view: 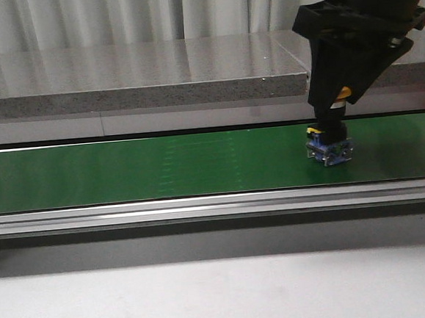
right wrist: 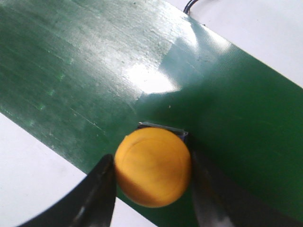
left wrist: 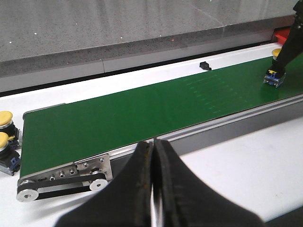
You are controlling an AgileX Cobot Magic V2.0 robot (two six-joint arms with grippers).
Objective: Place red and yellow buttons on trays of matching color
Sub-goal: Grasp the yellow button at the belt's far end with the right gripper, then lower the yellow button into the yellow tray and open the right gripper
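Green belt (view: 161, 167): right gripper (view: 329, 148) clamps yellow button (right wrist: 152, 165).

Your right gripper (view: 329, 147) is down on the right part of the green conveyor belt (view: 161, 167), fingers closed on a yellow button (view: 329, 148) with a blue base sitting on the belt, grey stone counter (view: 133, 80) running along the far side.

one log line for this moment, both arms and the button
right gripper: shut on yellow button, on green conveyor belt | left gripper: shut, empty, off the belt | two yellow buttons beside belt end
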